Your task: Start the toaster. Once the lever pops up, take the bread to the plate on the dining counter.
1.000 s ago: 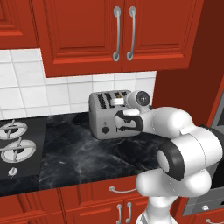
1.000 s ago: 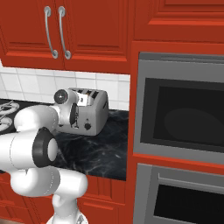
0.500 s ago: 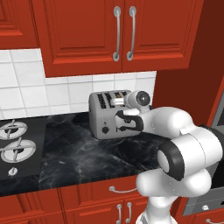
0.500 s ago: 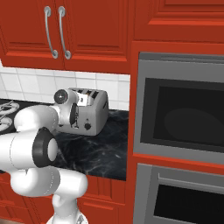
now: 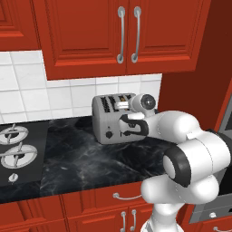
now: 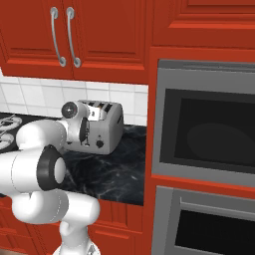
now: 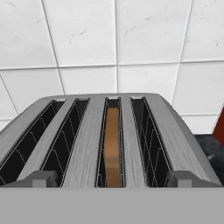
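The silver-grey toaster (image 5: 111,120) stands at the back of the black counter against the tiled wall, also seen from the other side as toaster (image 6: 102,127). In the hand view I look over the toaster's top (image 7: 87,144) from its front. The tan bread (image 7: 113,148) sits down in the third slot from the left, and the other slots are empty. My gripper (image 5: 126,126) hangs close in front of the toaster's face, jaws wide open and holding nothing. The gripper (image 6: 84,130) hides part of that face. The plate and the dining counter are out of view.
Stove burners (image 5: 16,154) lie at the counter's left end. Red wall cabinets (image 5: 122,36) hang low above the toaster. A tall red panel (image 5: 190,86) closes the counter on the right, with built-in ovens (image 6: 204,129) beyond it.
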Controlling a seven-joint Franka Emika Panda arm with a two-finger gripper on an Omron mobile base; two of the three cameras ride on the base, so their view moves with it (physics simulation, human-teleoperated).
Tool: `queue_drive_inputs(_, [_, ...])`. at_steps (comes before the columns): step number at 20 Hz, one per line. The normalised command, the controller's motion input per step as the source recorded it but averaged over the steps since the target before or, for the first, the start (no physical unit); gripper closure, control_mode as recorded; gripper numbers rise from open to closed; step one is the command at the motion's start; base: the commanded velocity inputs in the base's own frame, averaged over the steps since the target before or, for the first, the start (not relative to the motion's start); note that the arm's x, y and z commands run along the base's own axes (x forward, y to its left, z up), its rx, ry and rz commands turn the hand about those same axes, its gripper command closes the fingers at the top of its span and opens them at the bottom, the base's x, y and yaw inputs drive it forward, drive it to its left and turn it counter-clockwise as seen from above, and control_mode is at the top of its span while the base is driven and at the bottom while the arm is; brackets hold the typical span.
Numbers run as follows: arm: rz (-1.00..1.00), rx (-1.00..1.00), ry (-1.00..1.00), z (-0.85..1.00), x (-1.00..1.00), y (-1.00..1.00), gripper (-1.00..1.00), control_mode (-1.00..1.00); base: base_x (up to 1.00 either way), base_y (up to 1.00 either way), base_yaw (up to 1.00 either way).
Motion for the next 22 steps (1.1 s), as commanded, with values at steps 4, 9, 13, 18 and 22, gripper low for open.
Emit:
queue_drive_inputs(4, [0.0, 0.0, 0.0, 0.0, 0.0, 0.0, -1.0, -1.0, 0.0, 0.0, 0.0])
queue_drive_inputs(9, [0.0, 0.0, 0.0, 0.0, 0.0, 0.0, -1.0, -1.0, 0.0, 0.0, 0.0])
queue_drive_inputs(13, [0.0, 0.0, 0.0, 0.0, 0.0, 0.0, -1.0, -1.0, 0.0, 0.0, 0.0])
queue_drive_inputs(18, [0.0, 0.0, 0.0, 0.0, 0.0, 0.0, -1.0, -1.0, 0.0, 0.0, 0.0])
queue_drive_inputs(22, [0.0, 0.0, 0.0, 0.0, 0.0, 0.0, -1.0, -1.0, 0.0, 0.0, 0.0])
